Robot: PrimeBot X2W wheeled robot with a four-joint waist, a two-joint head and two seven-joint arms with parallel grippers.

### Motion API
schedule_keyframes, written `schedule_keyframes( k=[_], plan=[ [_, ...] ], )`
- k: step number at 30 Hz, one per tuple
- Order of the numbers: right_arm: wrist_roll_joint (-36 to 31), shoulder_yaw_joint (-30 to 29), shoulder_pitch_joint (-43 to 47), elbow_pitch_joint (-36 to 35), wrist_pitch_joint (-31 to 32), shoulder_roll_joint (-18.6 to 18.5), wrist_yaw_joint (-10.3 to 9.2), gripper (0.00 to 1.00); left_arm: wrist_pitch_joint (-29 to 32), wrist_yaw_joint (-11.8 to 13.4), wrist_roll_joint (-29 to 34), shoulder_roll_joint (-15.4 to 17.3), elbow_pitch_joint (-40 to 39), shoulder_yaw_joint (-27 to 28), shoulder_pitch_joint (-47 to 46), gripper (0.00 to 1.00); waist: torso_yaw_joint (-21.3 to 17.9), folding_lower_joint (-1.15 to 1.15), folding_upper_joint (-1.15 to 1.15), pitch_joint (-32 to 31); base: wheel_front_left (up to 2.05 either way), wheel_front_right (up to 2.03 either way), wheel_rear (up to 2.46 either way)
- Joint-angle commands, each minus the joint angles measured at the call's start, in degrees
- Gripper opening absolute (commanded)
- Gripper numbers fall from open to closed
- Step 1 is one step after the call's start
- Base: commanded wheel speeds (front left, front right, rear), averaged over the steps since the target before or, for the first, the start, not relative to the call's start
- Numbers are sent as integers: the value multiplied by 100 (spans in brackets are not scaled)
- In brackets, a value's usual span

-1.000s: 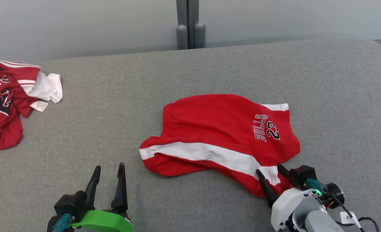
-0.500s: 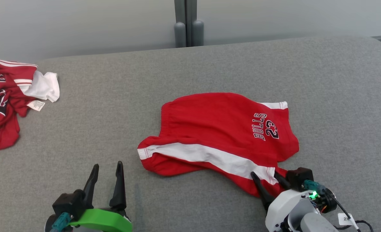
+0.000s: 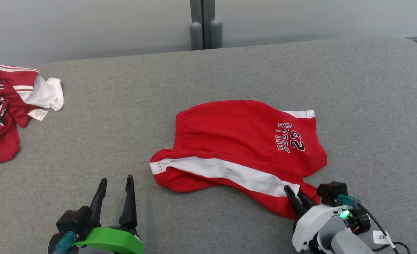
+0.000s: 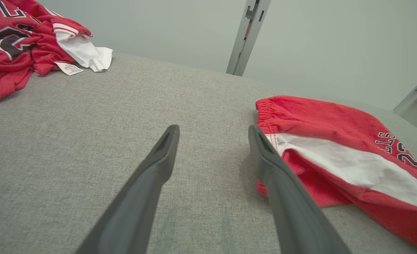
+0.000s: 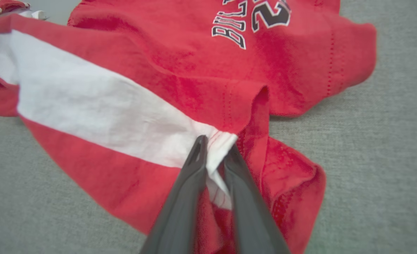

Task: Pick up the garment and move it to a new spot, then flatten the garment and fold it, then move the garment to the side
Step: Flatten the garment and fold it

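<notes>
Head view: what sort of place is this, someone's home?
Likely a test room rather than a home, though that is a guess: a wide grey padded surface, a plain pale wall with a metal post behind it, and shorts and a jersey laid out.

The light is soft, bright and even. The red and white cloth shorts (image 3: 243, 141) drop a thin dark shadow on the grey woven fabric surface (image 3: 124, 123). The right wrist view is a bit blurry. The left wrist view bends things near its edges.
</notes>
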Motion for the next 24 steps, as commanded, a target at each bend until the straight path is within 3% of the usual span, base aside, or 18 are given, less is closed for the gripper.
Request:
schedule_keyframes(
  k=[1,2,11,20,24],
  plan=[
    [1,32,-65,65,23,-19,-6,12,2,-20,40,20,-11,8,-92,100,-3,0,0,2,0,0,0],
    [-17,46,-80,98,19,-21,-6,0,2,-20,43,20,-3,6,-93,100,-5,0,0,2,0,0,0],
    [-231,-137,-183,29,-156,-20,-6,0,3,-20,-407,103,381,-466,-242,100,-90,0,0,-13,0,0,0],
    [-448,-240,-87,-201,-20,-22,-6,0,983,-20,-2485,603,804,-1372,-927,100,-179,0,0,7,0,0,0],
    [-448,-178,-48,-278,17,-22,-6,0,1241,-20,-3078,887,817,-1738,-1168,100,-224,0,0,16,0,0,0]
  ],
)
